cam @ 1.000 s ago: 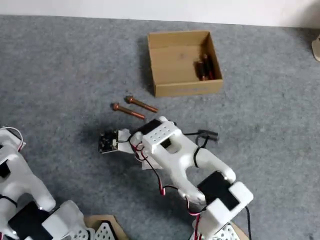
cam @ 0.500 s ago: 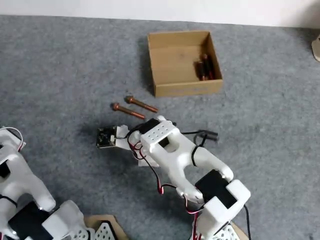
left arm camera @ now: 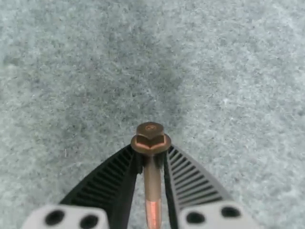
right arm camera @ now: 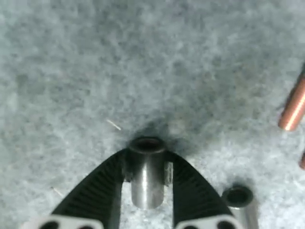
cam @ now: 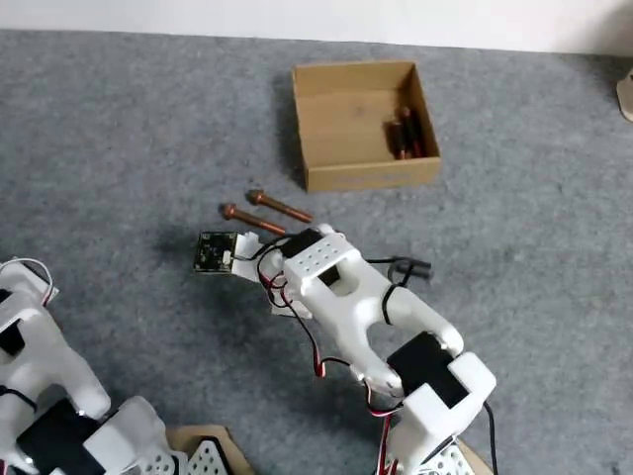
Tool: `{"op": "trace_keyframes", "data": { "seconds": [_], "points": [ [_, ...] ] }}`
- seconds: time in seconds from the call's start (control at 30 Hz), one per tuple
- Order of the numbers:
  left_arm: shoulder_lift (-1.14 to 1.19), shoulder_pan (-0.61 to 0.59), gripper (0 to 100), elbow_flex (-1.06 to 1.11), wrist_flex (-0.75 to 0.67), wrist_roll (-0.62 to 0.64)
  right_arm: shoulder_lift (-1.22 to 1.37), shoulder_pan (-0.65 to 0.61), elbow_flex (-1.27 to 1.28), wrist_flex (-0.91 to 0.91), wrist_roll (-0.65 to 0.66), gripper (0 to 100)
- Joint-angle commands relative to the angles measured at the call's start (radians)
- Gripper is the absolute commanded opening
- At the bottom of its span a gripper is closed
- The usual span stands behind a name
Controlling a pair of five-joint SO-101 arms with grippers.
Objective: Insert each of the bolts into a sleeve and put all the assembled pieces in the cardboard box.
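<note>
Copper held bolt: long axis in line with the left gripper; the flanged hex head points away from the wrist and the shank runs straight back between the jaws.
Left jaws: clamped on the held bolt's shank just behind the head, with a ribbed black finger pressing on each side; the head sits just past the fingertips, over the grey carpet.
Held sleeve: a steel-grey tube, long axis in line with the right gripper; its open mouth points away from the wrist.
Right jaws: clamped on the held sleeve, one finger on each side of the tube; the mouth end stands just beyond the fingertips and the other end lies back between the jaws.
Second sleeve: on the carpet just beside the right gripper, outside the jaws, roughly parallel to the held sleeve with its mouth facing the same way.
Cardboard box: far side, right of centre, top open.
Assembled pieces: lying in the cardboard box along its right wall, long axes running near to far.
Farther loose bolt and nearer loose bolt: side by side on the carpet, parallel, heads to the far left and tips to the near right; between the cardboard box and the right arm.
Right arm: stretches from the near edge toward the far left, its wrist just near of the two loose bolts.
Left arm: in the near left corner.
</note>
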Motion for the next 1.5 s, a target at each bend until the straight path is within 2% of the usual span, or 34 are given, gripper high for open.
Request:
{"op": "trace_keyframes", "data": {
  "seconds": [0.0, 0.23, 0.4, 0.53, 0.77, 0.9, 1.3, 1.47],
  "points": [
    [-0.056, -0.001, 1, -0.01, -0.015, -0.006, -0.004, 0.007, -0.027, -0.004, -0.015, 0.5],
    [-0.058, 0.038, 1, -0.019, 0.023, -0.003, -0.157, 0.007, -0.021, -0.004, -0.133, 0.5],
    [-0.058, 0.15, 1, -0.133, 0.253, -0.003, -0.335, 0.007, -0.019, -0.004, -0.216, 0.5],
    [-0.058, 0.219, 1, -0.259, 0.44, -0.003, -0.427, 0.05, -0.013, 0.035, -0.333, 0.5],
    [-0.058, 0.358, 0, -0.383, 0.644, -0.009, -0.522, 0.139, -0.01, 0.131, -0.442, 0.5],
    [-0.091, 0.461, 0, -0.384, 0.649, -0.011, -0.575, 0.176, 0.012, 0.16, -0.488, 0.5],
    [-0.519, 0.733, 0, -0.378, 0.647, -0.011, -0.918, 0.18, 0.268, 0.168, -0.549, 0.5],
    [-0.544, 0.811, 0, -0.328, 0.566, -0.011, -1.066, 0.182, 0.366, 0.17, -0.571, 0.5]
  ]
}}
